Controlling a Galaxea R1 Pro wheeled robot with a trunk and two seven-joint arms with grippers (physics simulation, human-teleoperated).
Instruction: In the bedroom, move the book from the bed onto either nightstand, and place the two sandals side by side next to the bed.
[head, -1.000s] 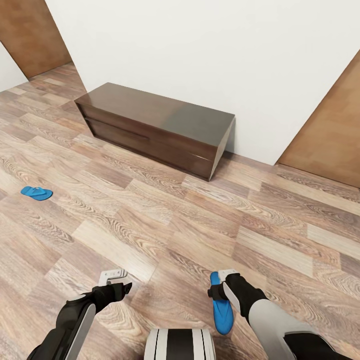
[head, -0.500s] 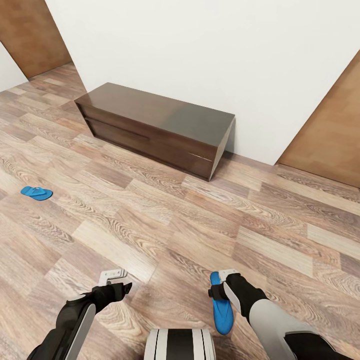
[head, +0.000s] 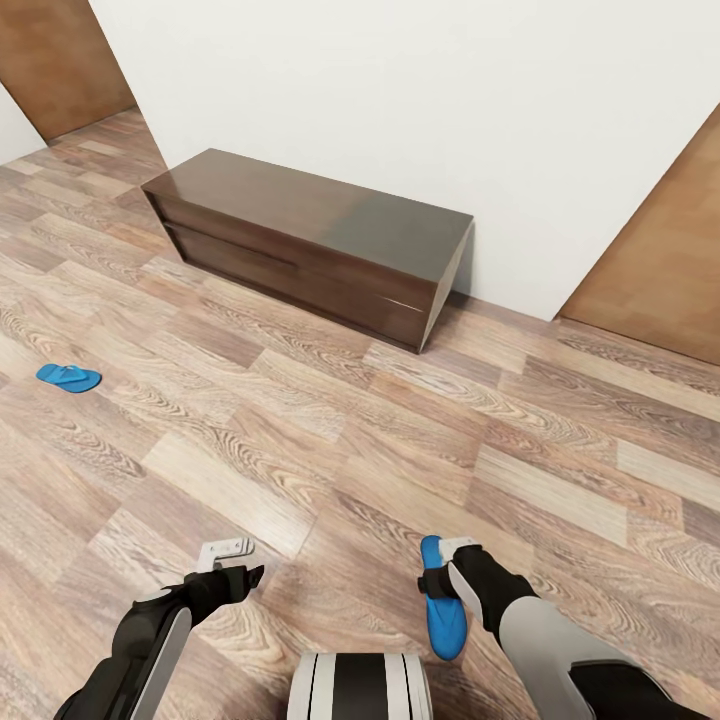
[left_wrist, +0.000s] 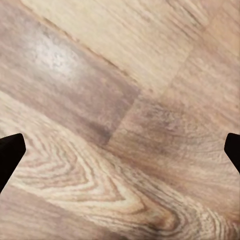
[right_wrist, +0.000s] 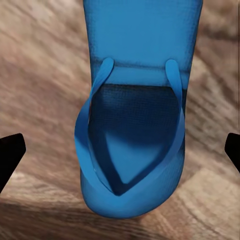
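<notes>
One bright blue sandal (head: 443, 605) lies on the wood-plank floor right under my right gripper (head: 437, 582). In the right wrist view this sandal (right_wrist: 142, 50) sits strap-up between the fingertips (right_wrist: 11, 157), which stand wide apart and clear of its edges. The other sandal (head: 68, 378) lies alone on the floor far to the left. My left gripper (head: 240, 566) hangs open over bare planks, with nothing between its fingers (left_wrist: 10, 155). The book, the bed and the nightstand are out of view.
A low dark wooden bench (head: 310, 250) stands against the white wall (head: 420, 90) ahead. Brown wood panels flank the wall at far left (head: 55, 60) and right (head: 670, 270). Open plank floor (head: 330, 420) stretches between me and the bench.
The whole view has shifted slightly, so the camera moved. The bench, the far sandal and the near sandal slid a little up in the picture together. Both grippers kept their pose.
</notes>
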